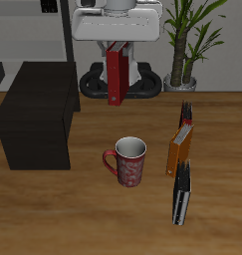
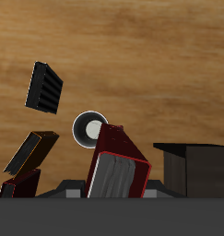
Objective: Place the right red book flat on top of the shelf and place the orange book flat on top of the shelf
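From the front, the gripper (image 1: 117, 48) grasps the right red book (image 1: 116, 78), which hangs upright in the air above the table (image 1: 83, 209). The shelf (image 1: 38, 115) sits at nine o'clock from the mug (image 1: 127, 159); the orange book (image 1: 179, 149) stands at three o'clock. In the wrist view, the red book (image 2: 116, 166) looks big and close, with the mug (image 2: 89, 129) just beside it and the shelf (image 2: 198, 166) nearby.

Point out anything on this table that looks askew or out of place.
One red book hangs upright in the gripper, off the table, not yet on the shelf. The orange book stands on the table, tilted. Nothing looks spilled or damaged.
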